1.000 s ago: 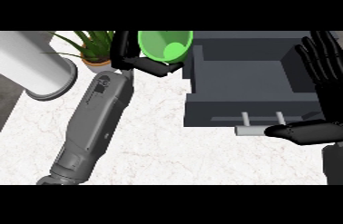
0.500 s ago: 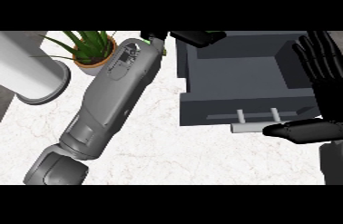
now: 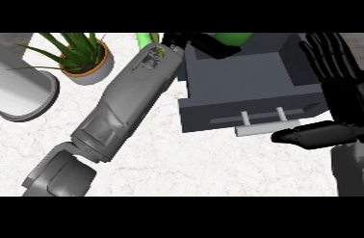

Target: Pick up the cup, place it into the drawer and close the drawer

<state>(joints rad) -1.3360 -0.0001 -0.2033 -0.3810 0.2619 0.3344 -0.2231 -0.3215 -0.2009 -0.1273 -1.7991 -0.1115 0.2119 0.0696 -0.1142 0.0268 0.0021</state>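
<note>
Movement since a second ago: left hand (image 3: 202, 43) has carried the bright green plastic cup (image 3: 231, 38), fingers curled round it, over the open dark grey drawer (image 3: 245, 90). Release looks next. Right hand (image 3: 331, 71) rests open beside the drawer.

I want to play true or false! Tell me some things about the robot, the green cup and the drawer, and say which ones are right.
1. The drawer is open. True.
2. The left hand holds the green cup over the drawer's far end. True.
3. The right hand is curled round the drawer handle. False: it stays open beside the drawer.
4. The potted plant stands inside the drawer. False: it is on the counter, left of the arm.
</note>
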